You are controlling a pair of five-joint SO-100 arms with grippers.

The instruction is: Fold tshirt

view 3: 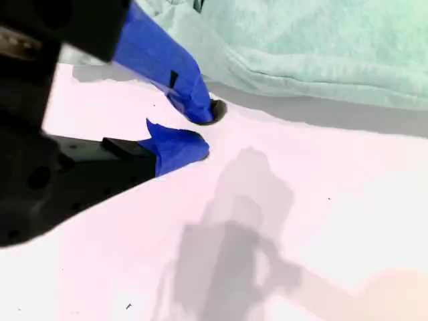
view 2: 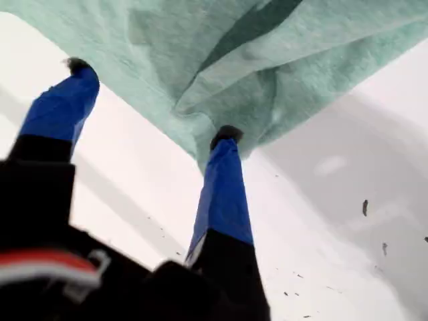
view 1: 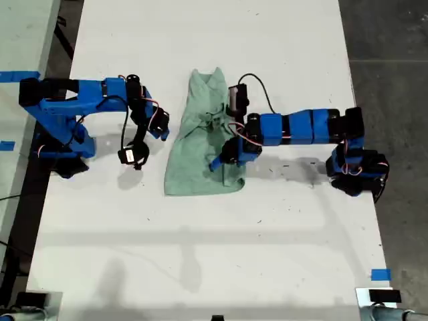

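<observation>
The pale mint-green tshirt [view 1: 200,144] lies rumpled at the middle of the white table [view 1: 200,254], its collar towards the far edge. My first gripper [view 1: 224,160] comes in from the exterior view's right and sits over the shirt's near corner. It is open, its blue fingers spread wide [view 2: 154,100], one fingertip [view 2: 226,134] touching the folded edge of the tshirt [view 2: 267,60]. My second gripper [view 1: 162,127] hovers over bare table on the shirt's other side, apart from the cloth. Its jaws [view 3: 204,130] are almost together, holding nothing, with the tshirt [view 3: 321,53] beyond them.
Both arm bases stand on the table, one at the exterior view's left [view 1: 63,157], one at its right [view 1: 354,174]. A blue tape mark [view 1: 380,274] sits near the front right edge. Dark floor [view 1: 394,67] lies past the table's right side.
</observation>
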